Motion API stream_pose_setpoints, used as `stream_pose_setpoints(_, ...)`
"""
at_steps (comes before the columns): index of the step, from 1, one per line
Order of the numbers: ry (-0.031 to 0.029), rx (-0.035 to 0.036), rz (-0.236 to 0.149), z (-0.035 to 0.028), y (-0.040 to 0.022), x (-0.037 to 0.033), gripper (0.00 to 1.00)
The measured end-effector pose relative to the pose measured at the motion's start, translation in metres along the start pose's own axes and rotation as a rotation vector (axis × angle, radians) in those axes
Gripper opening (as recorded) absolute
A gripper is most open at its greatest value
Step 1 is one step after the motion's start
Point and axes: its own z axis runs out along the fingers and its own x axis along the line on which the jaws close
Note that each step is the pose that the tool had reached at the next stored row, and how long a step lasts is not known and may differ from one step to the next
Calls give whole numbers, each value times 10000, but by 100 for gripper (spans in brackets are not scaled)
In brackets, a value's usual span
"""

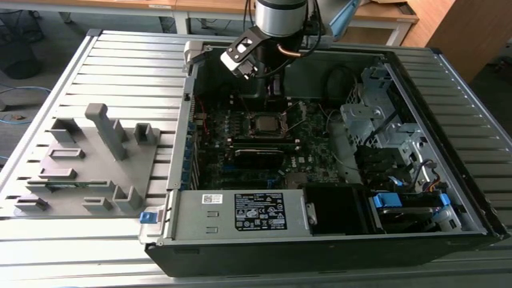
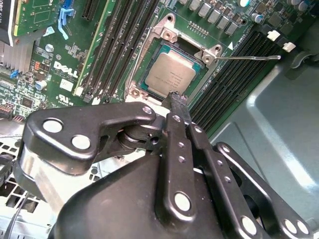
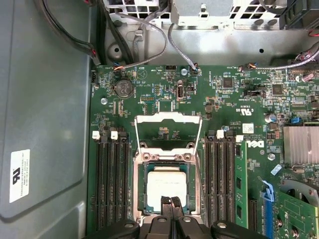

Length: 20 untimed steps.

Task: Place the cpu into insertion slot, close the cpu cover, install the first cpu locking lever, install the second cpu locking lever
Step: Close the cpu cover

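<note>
The cpu [image 3: 167, 185] lies flat in the insertion slot [image 3: 138, 191] on the green motherboard, its grey metal top showing; it also appears in the second wrist view [image 2: 169, 72] and the exterior view [image 1: 265, 123]. The cpu cover [image 3: 168, 119], a silvery frame with an open window, is swung back off the slot. A thin wire locking lever [image 2: 249, 57] sticks out sideways, unlatched. My gripper [image 3: 170, 201] hangs just above the chip's edge with its black fingers [image 2: 175, 102] pressed together and nothing between them.
The motherboard [image 1: 240, 168] sits inside an open computer case [image 1: 320, 240] on a slatted metal table. Memory slots [image 3: 109, 179] flank the socket on both sides. Cables [image 3: 149, 30], a drive cage [image 1: 376, 120] and a power supply [image 1: 240, 211] surround it. A grey fixture plate [image 1: 88, 162] lies on the exterior view's left.
</note>
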Motion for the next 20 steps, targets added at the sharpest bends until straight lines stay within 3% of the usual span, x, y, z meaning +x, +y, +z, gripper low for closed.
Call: stream_pose_setpoints(20, 6, -4, 0, -66, 4, 2, 11)
